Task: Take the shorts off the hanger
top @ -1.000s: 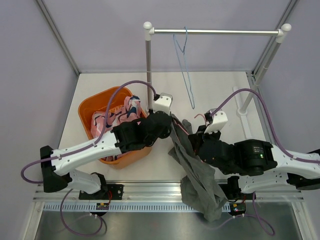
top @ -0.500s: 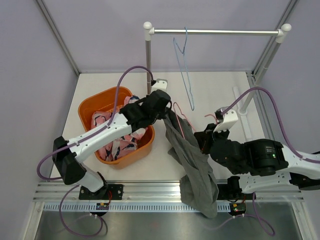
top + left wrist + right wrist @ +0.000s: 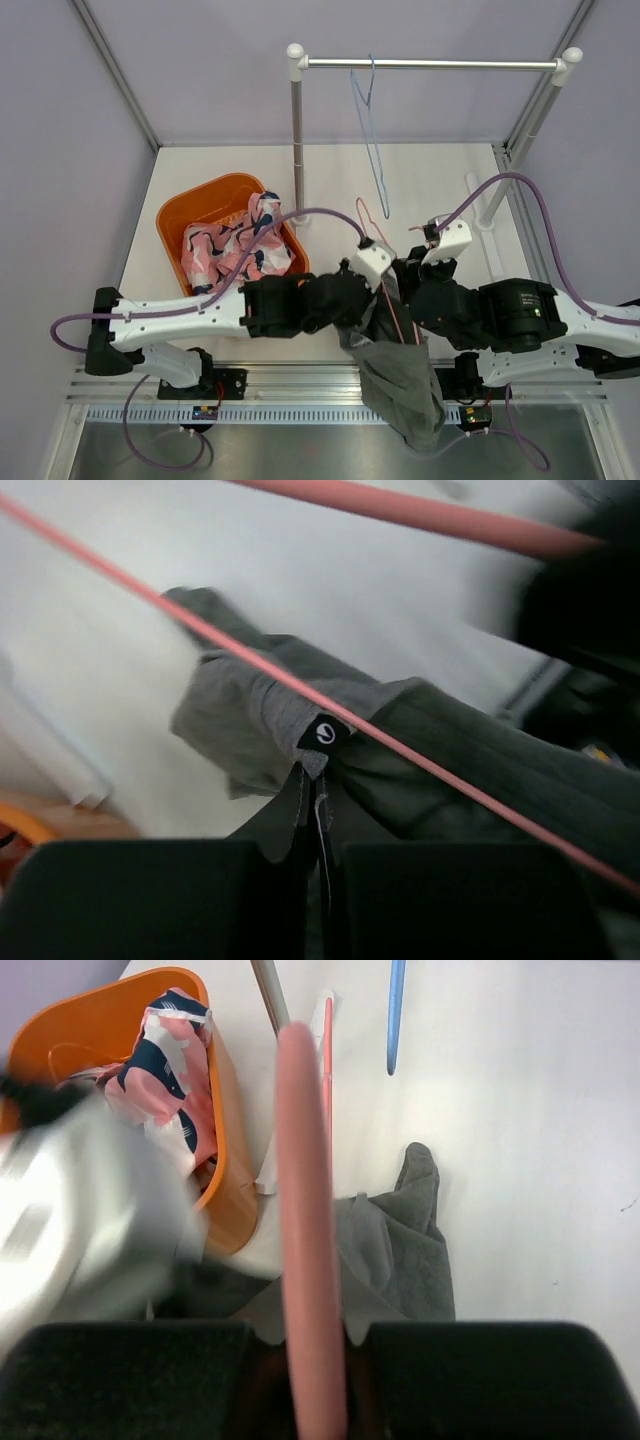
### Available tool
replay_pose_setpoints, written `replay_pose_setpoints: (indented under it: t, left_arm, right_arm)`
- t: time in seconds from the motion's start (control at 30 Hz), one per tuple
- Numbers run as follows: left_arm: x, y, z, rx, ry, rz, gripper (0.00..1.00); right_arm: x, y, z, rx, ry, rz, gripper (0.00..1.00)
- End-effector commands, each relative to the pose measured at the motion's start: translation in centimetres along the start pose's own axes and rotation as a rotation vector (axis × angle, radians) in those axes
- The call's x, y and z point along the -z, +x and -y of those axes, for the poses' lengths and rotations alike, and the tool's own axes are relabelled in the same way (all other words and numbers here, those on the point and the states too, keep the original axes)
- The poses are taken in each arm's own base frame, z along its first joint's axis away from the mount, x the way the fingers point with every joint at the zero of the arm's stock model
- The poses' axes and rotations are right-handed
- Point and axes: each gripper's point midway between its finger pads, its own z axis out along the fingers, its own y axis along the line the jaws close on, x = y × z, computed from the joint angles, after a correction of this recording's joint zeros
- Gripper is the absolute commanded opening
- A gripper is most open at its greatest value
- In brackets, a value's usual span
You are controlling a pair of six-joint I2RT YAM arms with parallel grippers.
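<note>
Over the white tabletop (image 3: 440, 185), your left hand (image 3: 318, 835) was clamped on the shorts (image 3: 250, 710), your right hand (image 3: 300, 1330) on the pink hanger (image 3: 300, 1160); the next move called for pulling them apart.

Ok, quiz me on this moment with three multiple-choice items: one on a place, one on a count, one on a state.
1. Where is the light blue wire hanger?
A. lying on the table
B. hanging on the metal rack rod
C. held by an end effector

2. How many hangers are in view?
A. one
B. two
C. three

3. What is the right end effector doing?
A. shut on the pink clothes hanger
B. open above the table
C. shut on the blue hanger

Answers:
1 B, its hook sits over the rod in the top view.
2 B, only the blue one and the pink one show.
3 A, its wrist view shows the pink bar clamped between its fingers.
</note>
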Motion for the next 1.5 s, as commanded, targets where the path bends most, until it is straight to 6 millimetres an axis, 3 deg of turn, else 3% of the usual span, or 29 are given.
replay_pose_setpoints:
  t: [0.0,0.17,0.27,0.43,0.57,0.67,0.73,0.8,0.83,0.9,0.93,1.03,1.13,1.23,1.27,1.3,1.37,1.4,1.47]
  left_arm:
    - [4.4,-2.8,5.1,-0.063,0.16,0.14,0.0]
    - [7.5,-2.1,8.3,-0.147,0.254,0.175,0.0]
    - [8.3,-2.7,7.7,-0.139,0.213,0.193,0.0]
    - [9.8,-5.4,3.1,-0.114,0.011,0.252,0.0]
    - [13.1,-10.2,-1.9,-0.015,-0.135,0.351,0.0]
    - [17.5,-15.4,-4.9,0.053,-0.157,0.491,0.0]
    - [22.0,-20.1,-7.3,0.062,-0.195,0.617,0.0]
    - [25.9,-23.3,-10.4,0.011,-0.301,0.705,0.0]
    - [29.8,-26.5,-12.4,0.136,-0.311,0.834,0.0]
    - [33.8,-29.2,-14.5,0.17,-0.336,0.965,0.0]
    - [37.5,-30.9,-17.0,0.217,-0.368,1.056,0.0]
    - [42.3,-33.2,-19.6,0.23,-0.418,1.182,0.0]
    - [44.1,-33.4,-20.9,0.21,-0.47,1.235,0.0]
    - [43.0,-32.5,-20.6,0.18,-0.498,1.208,0.0]
    - [43.5,-31.6,-21.7,0.199,-0.499,1.212,0.0]
    - [40.9,-30.8,-19.9,0.131,-0.5,1.17,0.0]
    - [40.4,-29.2,-20.5,0.151,-0.478,1.167,0.0]
    - [38.2,-28.3,-19.0,0.102,-0.465,1.13,0.0]
    - [36.3,-27.3,-17.9,0.069,-0.437,1.087,0.0]
  right_arm:
    - [0.0,-3.2,0.2,-0.055,0.053,0.112,0.0]
    - [-0.5,-6.1,1.3,-0.038,0.07,0.17,0.0]
    - [-0.4,-9.0,1.5,-0.066,0.051,0.222,0.0]
    - [0.9,-12.8,1.1,-0.08,0.02,0.262,0.0]
    - [2.1,-13.7,0.6,-0.122,-0.07,0.255,0.0]
    - [2.8,-13.7,0.9,-0.157,-0.108,0.249,0.0]
    - [3.0,-13.5,1.5,-0.163,-0.101,0.246,0.0]
    - [3.0,-13.2,1.9,-0.155,-0.09,0.236,0.0]
    - [3.0,-13.1,1.9,-0.162,-0.089,0.233,0.0]
    - [3.0,-12.9,2.0,-0.157,-0.089,0.222,0.0]
    - [3.0,-12.7,1.8,-0.157,-0.092,0.216,0.0]
    - [2.8,-12.4,1.5,-0.144,-0.089,0.201,0.0]
    - [2.5,-12.0,1.5,-0.123,-0.074,0.19,0.0]
    - [2.3,-11.5,1.6,-0.114,-0.068,0.182,0.0]
    - [2.4,-11.5,1.6,-0.117,-0.071,0.182,0.0]
    - [2.3,-11.3,1.7,-0.117,-0.07,0.181,0.0]
    - [2.3,-11.0,2.0,-0.117,-0.063,0.178,0.0]
    - [2.3,-11.0,2.1,-0.12,-0.06,0.178,0.0]
    - [2.4,-10.9,2.4,-0.127,-0.056,0.179,0.0]
